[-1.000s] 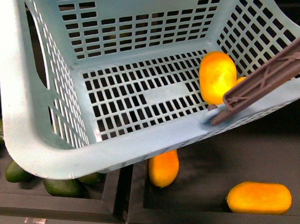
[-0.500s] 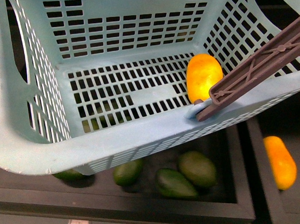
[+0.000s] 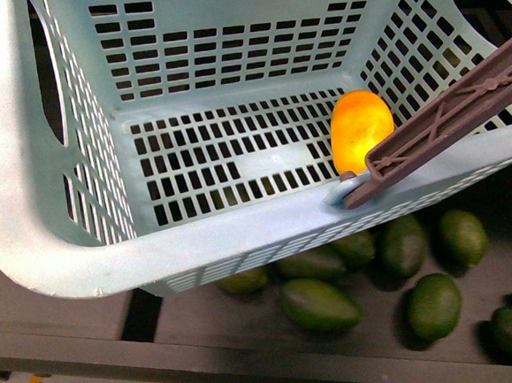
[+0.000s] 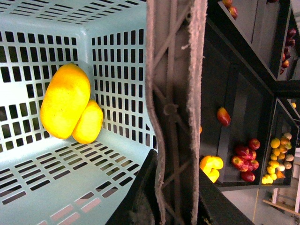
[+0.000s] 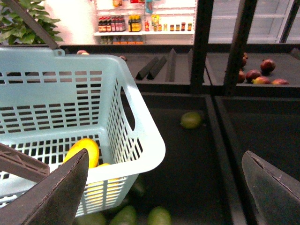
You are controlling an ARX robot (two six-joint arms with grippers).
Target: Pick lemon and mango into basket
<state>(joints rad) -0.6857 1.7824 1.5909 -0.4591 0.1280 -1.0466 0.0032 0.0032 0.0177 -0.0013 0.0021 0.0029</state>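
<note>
A long orange-yellow mango (image 4: 64, 107) and small yellow lemon (image 4: 88, 122) lie touching in the pale aqua slotted basket's (image 3: 84, 258) corner, apparently delivered; right gripper (image 5: 166, 180) gapes empty; left gripper is closed on the basket's handle.

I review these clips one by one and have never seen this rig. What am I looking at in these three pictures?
A two-armed robot with three cameras. The body camera looks down into a pale aqua basket with a brown handle; dark green fruits lie in a bin below. The left wrist camera looks along that handle into the basket, where the mango and the smaller lemon lie touching. The right wrist camera shows the right tool open and empty beside the basket. The left tool is closed on the handle.
</note>
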